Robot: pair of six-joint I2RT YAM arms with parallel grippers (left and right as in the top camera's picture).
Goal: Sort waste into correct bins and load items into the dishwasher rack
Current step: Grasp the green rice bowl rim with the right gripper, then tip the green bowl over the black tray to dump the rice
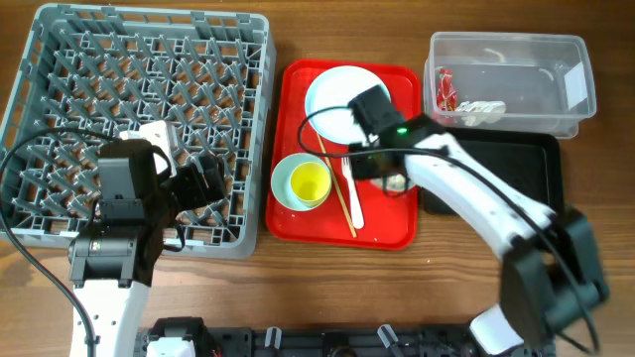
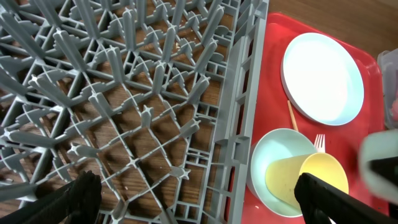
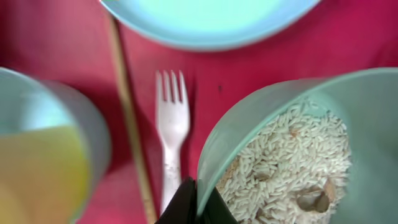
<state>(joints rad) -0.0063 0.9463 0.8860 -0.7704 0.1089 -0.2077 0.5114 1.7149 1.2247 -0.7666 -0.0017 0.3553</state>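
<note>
My right gripper [image 3: 198,204] is shut on the rim of a mint bowl [image 3: 249,124] holding white rice leftovers [image 3: 292,162]. That bowl [image 1: 398,182] is lifted just above the right of the red tray [image 1: 382,226], mostly hidden under the arm. On the same tray are the pale-blue plate [image 1: 332,94], a second mint bowl [image 1: 283,185] with the yellow cup [image 1: 310,182] in it, chopsticks [image 1: 337,193] and a white fork [image 3: 171,124]. My left gripper [image 2: 199,205] hangs open over the right edge of the grey dishwasher rack [image 2: 239,124], holding nothing.
The clear tub [image 1: 541,94] at the back right holds red-and-white wrappers [image 1: 444,91] and a white paper scrap [image 1: 481,109]. The black tray [image 1: 521,169] lies just in front of it, partly under my right arm.
</note>
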